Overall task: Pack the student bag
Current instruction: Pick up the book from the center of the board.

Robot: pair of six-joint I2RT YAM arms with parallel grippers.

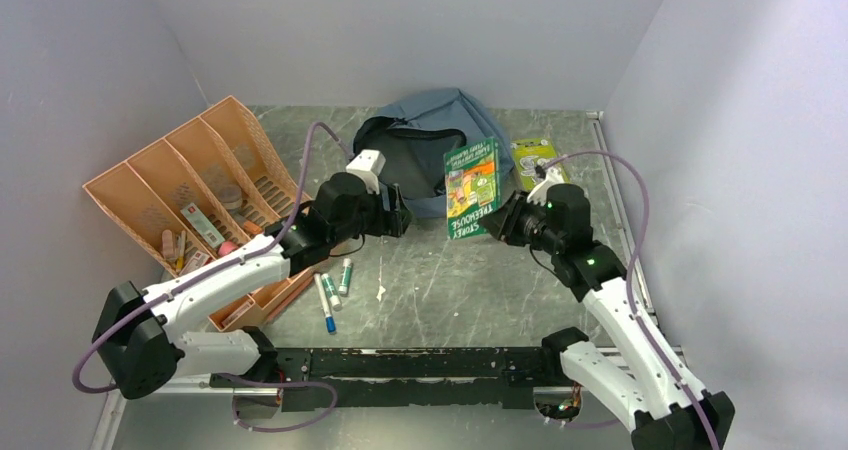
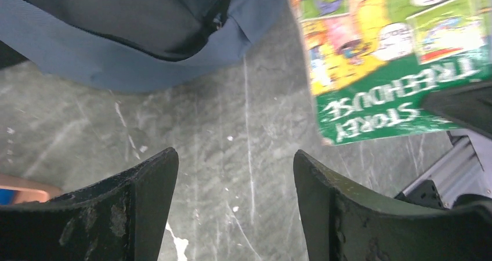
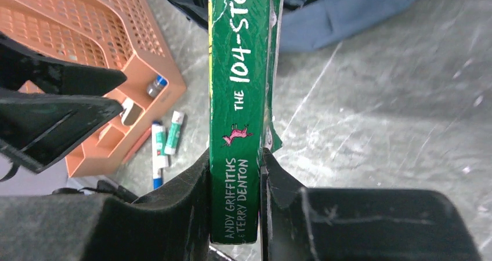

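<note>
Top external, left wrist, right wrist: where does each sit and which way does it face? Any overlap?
Top external: above and behind the arm bases, looking down at the table; both arms show.
Left wrist: on the left arm, looking past the open left tool at the student bag and tabletop.
Right wrist: on the right arm, looking along the right tool, shut on the green book, toward the orange tray.
Shared: all three see the green book and student bag.

The book (image 3: 235, 98) spine reads "Andy Griffiths, Terry Denton"; cover, seemingly "Storey Treehouse".
</note>
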